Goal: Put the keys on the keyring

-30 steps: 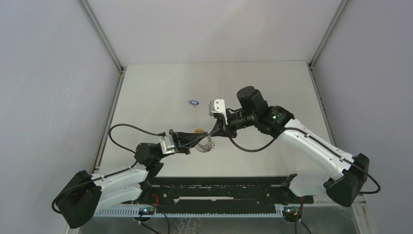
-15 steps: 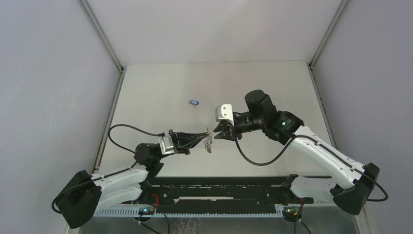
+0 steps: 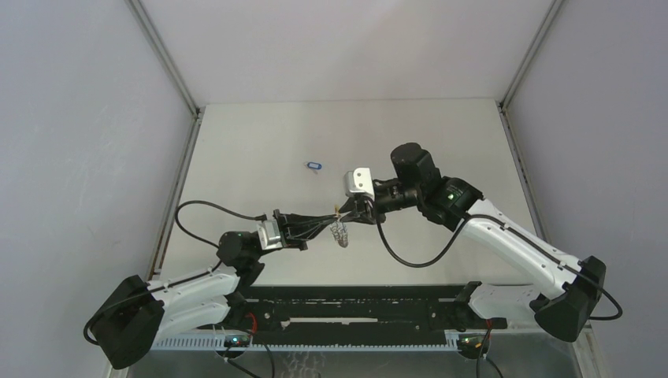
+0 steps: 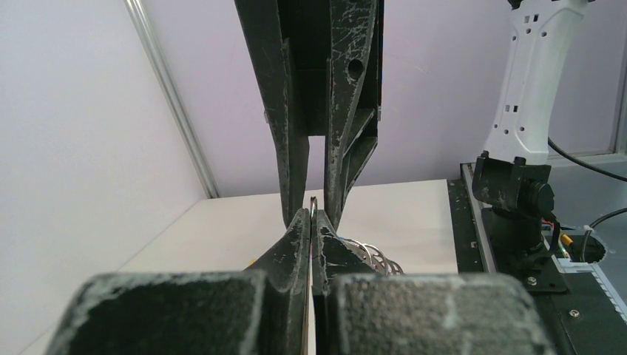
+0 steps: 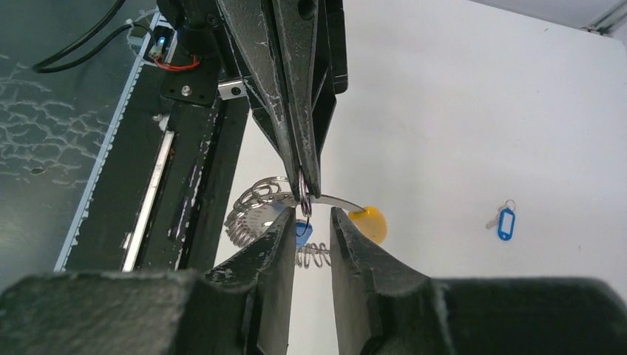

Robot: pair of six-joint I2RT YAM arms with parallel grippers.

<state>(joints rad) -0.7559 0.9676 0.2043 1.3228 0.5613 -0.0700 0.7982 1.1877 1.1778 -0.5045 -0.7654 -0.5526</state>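
Right wrist view, nearest first: the right claw (image 5: 310, 216) has its two fingers standing a little apart, gripping nothing that I can make out. In the gap between them, close to one finger, hangs one blue tag (image 5: 302, 234) of a key; the metal key itself is not visible. Just beyond, the left claw (image 5: 304, 188) reaches in from the opposite side with its two fingers pressed together, pinching the keyring (image 5: 255, 205) at a thin loop of wire. One keyring is in sight: a silvery coiled loop hanging off the left claw's tips. It has one yellow piece (image 5: 370, 223) at the end of a flat silver strip. Farther off, well apart from both claws, the second key (image 5: 505, 222) lies flat on the counter (image 5: 458, 111), one small silver key joined to one blue tag with a white window. That makes two blue tags counted, one at the claws and one on the counter.

Left wrist view shows the same meeting from the other side. The left claw's tips are closed on the thin wire, the right claw's two fingers stand either side of it with daylight between, and the coil shows just behind.

From the top external view, the left arm (image 3: 189, 287) and the right arm (image 3: 512, 240) meet tip to tip over the near-middle of the counter. The keyring dangles below the join, and the lone key lies farther back, toward the far wall.
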